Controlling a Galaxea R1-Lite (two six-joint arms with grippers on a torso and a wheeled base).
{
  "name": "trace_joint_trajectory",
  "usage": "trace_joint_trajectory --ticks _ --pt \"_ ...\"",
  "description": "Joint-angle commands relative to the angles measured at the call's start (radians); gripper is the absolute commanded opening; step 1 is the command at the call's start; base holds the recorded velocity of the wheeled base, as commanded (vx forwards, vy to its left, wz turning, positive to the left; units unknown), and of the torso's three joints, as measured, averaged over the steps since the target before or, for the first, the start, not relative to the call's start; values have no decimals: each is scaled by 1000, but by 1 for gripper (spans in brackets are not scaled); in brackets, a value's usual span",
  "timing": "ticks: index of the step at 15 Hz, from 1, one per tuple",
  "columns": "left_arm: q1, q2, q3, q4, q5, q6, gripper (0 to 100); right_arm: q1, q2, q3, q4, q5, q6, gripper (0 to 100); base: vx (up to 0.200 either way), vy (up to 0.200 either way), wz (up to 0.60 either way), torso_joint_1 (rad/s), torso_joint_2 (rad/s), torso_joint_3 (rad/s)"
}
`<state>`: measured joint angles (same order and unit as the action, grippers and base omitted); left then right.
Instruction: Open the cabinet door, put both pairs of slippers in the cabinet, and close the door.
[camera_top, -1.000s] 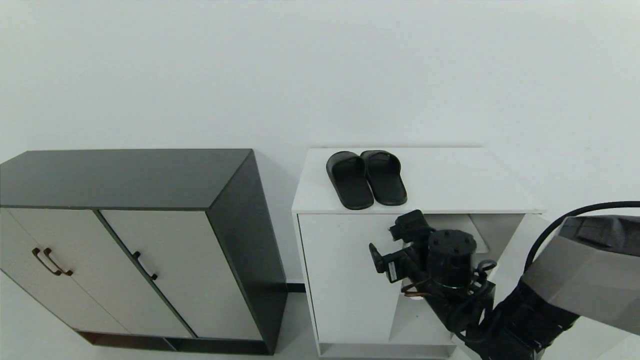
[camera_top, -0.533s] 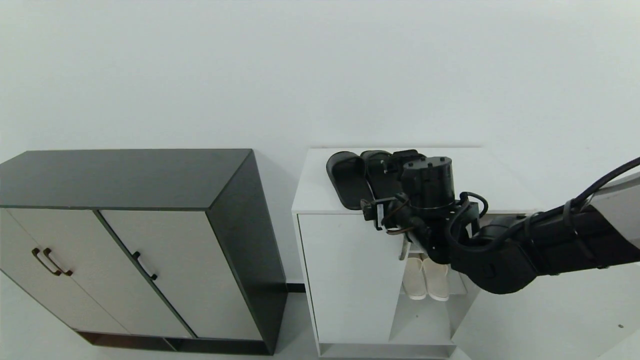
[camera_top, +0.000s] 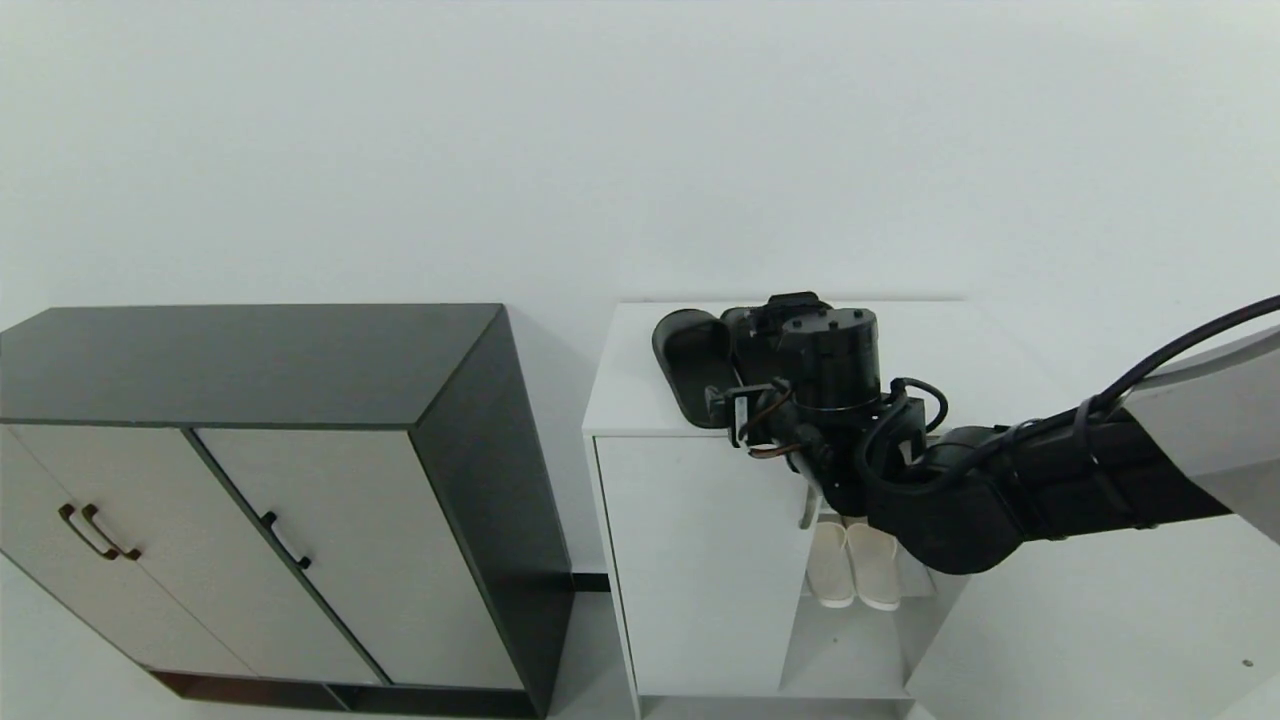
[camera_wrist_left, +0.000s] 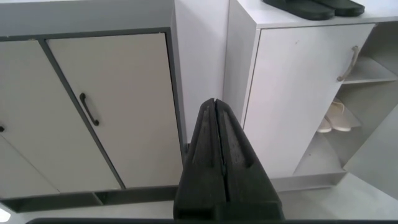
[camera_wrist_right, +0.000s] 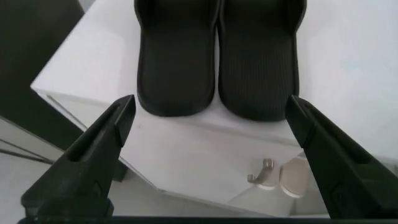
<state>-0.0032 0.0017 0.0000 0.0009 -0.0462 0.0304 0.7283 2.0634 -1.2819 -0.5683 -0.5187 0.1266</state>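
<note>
Now, poised over the black slippers!
Right gripper, jaws wide, should straddle the pair squarely before closing.

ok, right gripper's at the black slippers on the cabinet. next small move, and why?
Probably ease the right gripper forward and down around the heels of the black slippers, then close. Its jaws stand wide open just short of the heels; the pair lies side by side on top of the white cabinet, and the white slippers already sit inside.
</note>
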Motion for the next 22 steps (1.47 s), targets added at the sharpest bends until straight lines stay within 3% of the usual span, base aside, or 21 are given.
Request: trace_joint_trajectory --ticks 1,6,9,16,22 --pt "0 0 0 1 0 0 0 -1 11 4 1 0 1 100 200 0 0 7 2 2" --pt "0 0 0 1 -1 5 0 0 38 16 -25 0 -2 100 200 0 0 7 1 0" --pt "0 0 0 1 -1 5 0 -1 89 4 -65 6 -7 100 0 0 0 0 0 0" --pt "0 0 0 1 -1 5 0 -53 261 -224 -64 11 -18 100 0 0 0 0 0 0" --pt "0 0 0 1 -1 5 0 -73 291 -304 -67 55 -47 100 0 0 0 0 0 0"
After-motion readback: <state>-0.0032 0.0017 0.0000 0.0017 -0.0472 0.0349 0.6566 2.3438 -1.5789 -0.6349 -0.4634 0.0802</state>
